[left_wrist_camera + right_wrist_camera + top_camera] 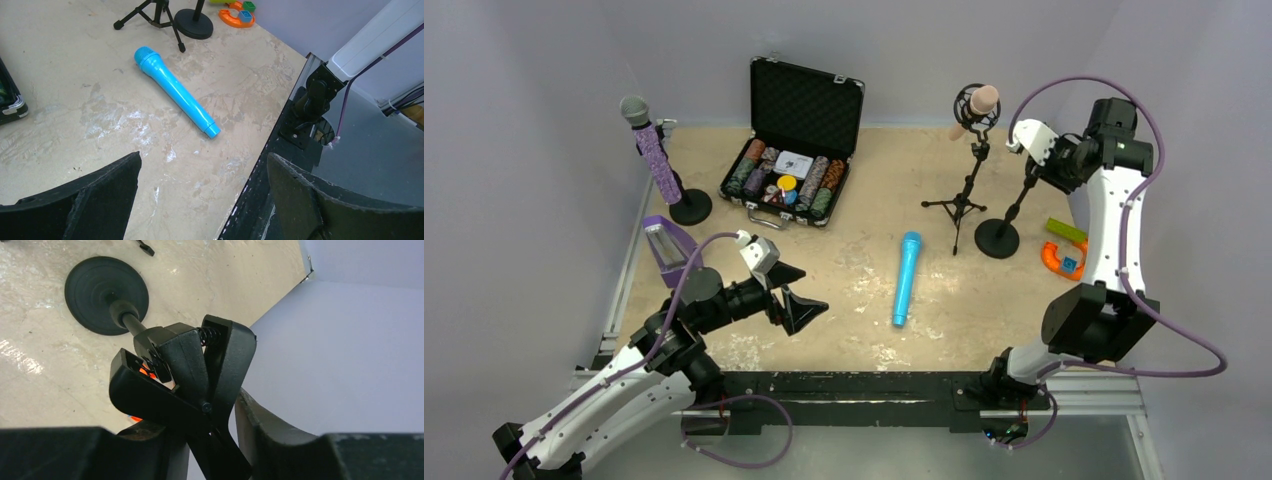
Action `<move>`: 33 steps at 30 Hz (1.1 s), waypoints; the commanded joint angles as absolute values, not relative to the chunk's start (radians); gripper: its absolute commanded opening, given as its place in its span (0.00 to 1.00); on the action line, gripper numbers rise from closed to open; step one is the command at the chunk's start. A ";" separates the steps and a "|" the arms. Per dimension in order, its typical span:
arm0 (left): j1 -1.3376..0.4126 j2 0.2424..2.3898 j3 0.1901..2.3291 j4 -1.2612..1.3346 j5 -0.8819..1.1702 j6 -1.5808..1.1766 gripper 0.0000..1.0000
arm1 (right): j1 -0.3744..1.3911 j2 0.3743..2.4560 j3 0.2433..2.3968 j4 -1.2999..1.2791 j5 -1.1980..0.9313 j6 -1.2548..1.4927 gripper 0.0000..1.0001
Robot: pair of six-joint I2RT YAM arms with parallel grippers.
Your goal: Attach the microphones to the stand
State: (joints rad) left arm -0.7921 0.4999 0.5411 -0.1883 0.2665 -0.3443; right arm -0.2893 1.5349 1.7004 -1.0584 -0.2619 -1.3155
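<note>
Blue mic [906, 278] lay flat on the table, right of the case [805, 104] and nearer the arms. Purple mic [653, 150] stood in a stand [688, 206] left of the case, pink mic [980, 102] on a tripod [962, 205] right of it. Further right, right gripper [205, 435] pinched the clip [175, 370] atop the round-base stand [1001, 233]. Left gripper [802, 292] hung spread wide, in front of the case.

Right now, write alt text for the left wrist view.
A blue microphone lies flat on the scuffed table, beyond the open left end effector. A tripod's legs, a round stand base and an orange toy sit farther back.
</note>
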 commanded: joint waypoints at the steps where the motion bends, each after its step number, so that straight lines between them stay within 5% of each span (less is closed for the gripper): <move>1: -0.787 0.499 0.544 -0.158 0.286 -0.336 0.99 | -0.303 1.519 1.754 -1.113 -0.272 -1.353 0.34; 6: -0.786 0.512 0.563 -0.161 0.291 -0.334 0.99 | -0.307 1.426 1.752 -1.102 -0.320 -1.374 0.24; 9: -0.786 0.525 0.577 -0.161 0.299 -0.329 0.99 | -0.307 1.386 1.790 -1.134 -0.361 -1.371 0.04; 11: -0.787 0.535 0.591 -0.162 0.303 -0.324 0.99 | -0.306 1.365 1.815 -1.167 -0.373 -1.368 0.00; 20: -0.787 0.547 0.658 -0.219 0.321 -0.274 0.99 | -0.249 1.280 1.918 -1.402 -0.578 -1.380 0.00; 33: -0.787 0.512 0.773 -0.377 0.259 -0.208 0.99 | 0.080 1.273 1.933 -1.481 -0.712 -1.164 0.00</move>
State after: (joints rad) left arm -0.7921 0.5270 0.7254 -0.3298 0.2920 -0.2424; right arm 0.0319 1.2686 1.8778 -1.5154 -0.5850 -1.2419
